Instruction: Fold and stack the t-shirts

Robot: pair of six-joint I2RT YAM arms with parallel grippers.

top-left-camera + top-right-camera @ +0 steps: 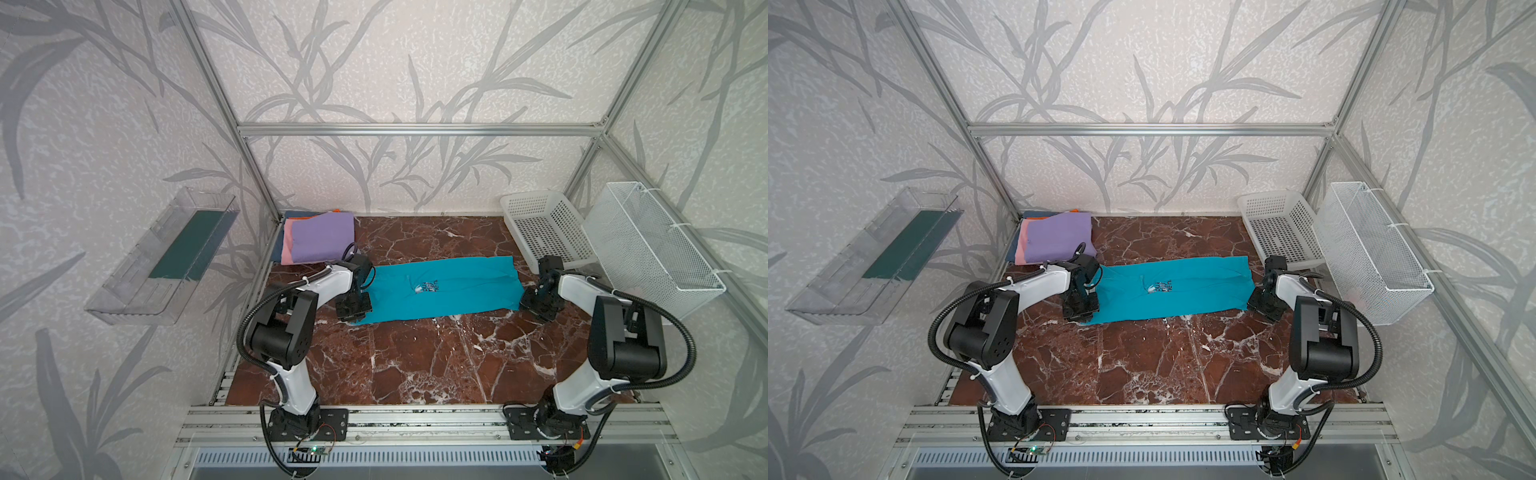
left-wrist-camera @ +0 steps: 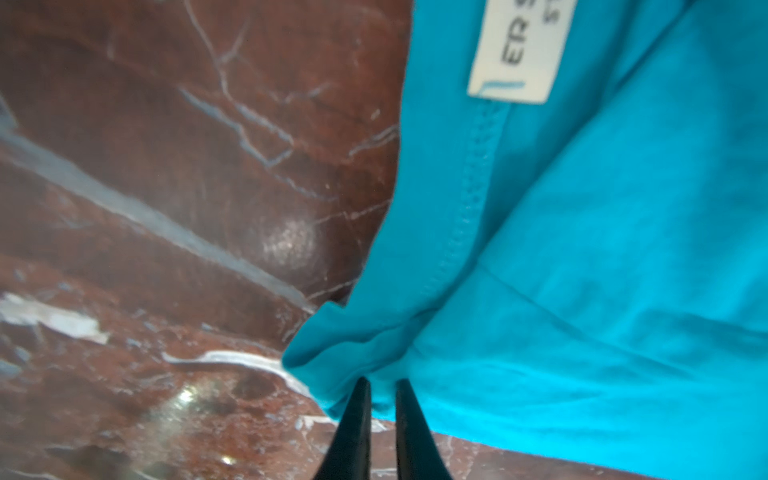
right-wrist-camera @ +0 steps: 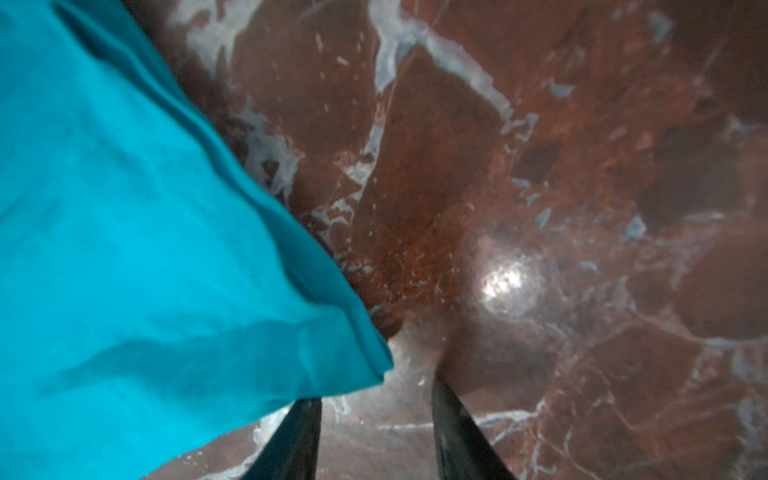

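Teal short-sleeved cotton t-shirt [image 1: 444, 286] with small printed text, folded into a long strip, lying flat across the middle of the red-brown marble table [image 1: 415, 365]. At the far left corner, stack of folded tees [image 1: 322, 239], lilac on top, with pink, orange and dark-blue edges peeping out beneath. Left hand [image 2: 381, 384] pinched shut on the strip's near left corner, with only a bunched sliver of cloth between the fingertips [image 2: 357, 415]; likely to slip free on the lift and drop that end. Right hand [image 3: 376, 399] parted and empty, low over the table, with the near right corner just ahead of the gap, not inside it. Risks closing on bare marble or on one layer only, skewing or opening the fold. Probably drags the strip crooked if lifted unevenly.
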